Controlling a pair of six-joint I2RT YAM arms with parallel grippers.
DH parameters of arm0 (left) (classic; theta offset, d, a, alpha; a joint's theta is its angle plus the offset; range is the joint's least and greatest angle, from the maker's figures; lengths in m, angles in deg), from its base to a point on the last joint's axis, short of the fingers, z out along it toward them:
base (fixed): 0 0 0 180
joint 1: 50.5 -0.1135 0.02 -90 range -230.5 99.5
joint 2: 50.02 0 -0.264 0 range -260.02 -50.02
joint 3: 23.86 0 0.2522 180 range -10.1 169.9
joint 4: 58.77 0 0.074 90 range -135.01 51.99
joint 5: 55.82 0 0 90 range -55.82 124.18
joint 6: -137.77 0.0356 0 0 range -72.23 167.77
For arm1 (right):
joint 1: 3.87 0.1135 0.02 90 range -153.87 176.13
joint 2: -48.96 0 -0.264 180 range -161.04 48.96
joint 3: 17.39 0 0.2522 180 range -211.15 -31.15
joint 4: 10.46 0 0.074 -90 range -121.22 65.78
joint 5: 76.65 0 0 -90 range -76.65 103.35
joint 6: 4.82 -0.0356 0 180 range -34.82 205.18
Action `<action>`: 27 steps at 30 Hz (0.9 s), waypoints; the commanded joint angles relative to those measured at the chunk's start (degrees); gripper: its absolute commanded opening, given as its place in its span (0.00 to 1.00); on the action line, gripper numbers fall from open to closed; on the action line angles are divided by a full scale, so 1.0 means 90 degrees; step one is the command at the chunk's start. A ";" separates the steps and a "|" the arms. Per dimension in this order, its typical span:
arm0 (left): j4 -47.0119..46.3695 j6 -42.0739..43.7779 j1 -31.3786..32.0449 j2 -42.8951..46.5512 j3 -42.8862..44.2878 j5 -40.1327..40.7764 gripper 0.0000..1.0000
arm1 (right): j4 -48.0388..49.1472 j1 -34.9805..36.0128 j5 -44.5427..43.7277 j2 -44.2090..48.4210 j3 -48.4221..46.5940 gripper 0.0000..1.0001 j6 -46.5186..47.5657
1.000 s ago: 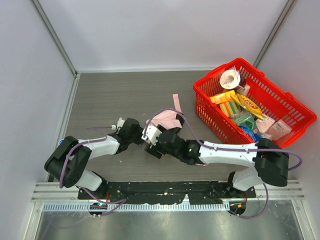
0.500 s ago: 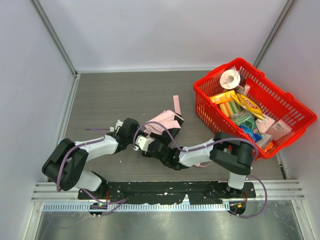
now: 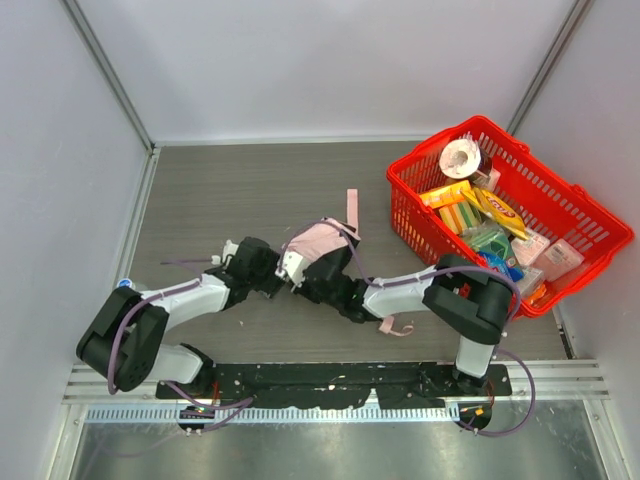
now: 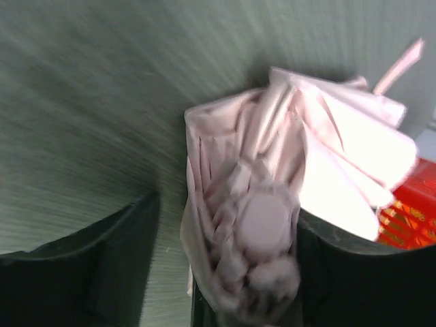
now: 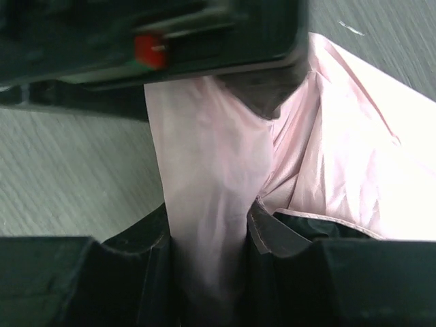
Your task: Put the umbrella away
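The umbrella is a crumpled bundle of pale pink fabric lying on the grey table between both arms. In the left wrist view its rounded end sits between the jaws of my left gripper. It leans on the right finger, and a gap shows beside the left finger, so that gripper is open. My right gripper is shut on a fold of the umbrella's fabric, pinched from both sides. From above, both grippers meet at the bundle's near-left side. The shaft is hidden.
A red basket full of packets and a tape roll stands at the right, also seen in the left wrist view. A pink strap lies behind the umbrella, and a thin pink loop lies near the right arm. White walls enclose the table.
My right gripper has moved left onto the umbrella and closed on its fabric. My left gripper's jaws have widened. The fabric bundle has shifted slightly left.
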 commanded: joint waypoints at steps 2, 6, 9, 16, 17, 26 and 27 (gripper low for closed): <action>0.0420 0.0571 -0.0034 0.0182 -0.0449 0.0281 0.82 | -0.0665 -0.1085 0.2704 -0.0469 0.0293 0.01 -0.1694; 0.0166 0.0795 -0.0034 0.0231 -0.0606 0.0232 0.95 | -0.0907 -0.1467 0.3918 -0.0791 0.0021 0.01 -0.1938; -0.0040 0.1020 -0.0024 0.0212 -0.0723 0.0271 1.00 | -0.0967 -0.1770 0.4903 -0.1035 -0.0097 0.01 -0.2074; -0.0294 0.1030 -0.0044 -0.0101 -0.0831 0.0749 1.00 | -0.0713 -0.2249 0.6224 -0.1280 -0.0185 0.01 -0.2436; -0.0303 0.1059 -0.0034 -0.0178 -0.0802 0.0808 1.00 | -0.0723 -0.2307 0.6457 -0.1377 -0.0282 0.01 -0.2494; -0.1453 0.1381 -0.0024 -0.1057 -0.0957 0.1189 0.49 | -0.1708 -0.2337 0.6664 -0.1544 -0.0868 0.01 -0.2046; -0.1533 0.1391 -0.0024 -0.1116 -0.0987 0.1160 0.45 | -0.1854 -0.2337 0.6664 -0.1544 -0.0898 0.01 -0.1997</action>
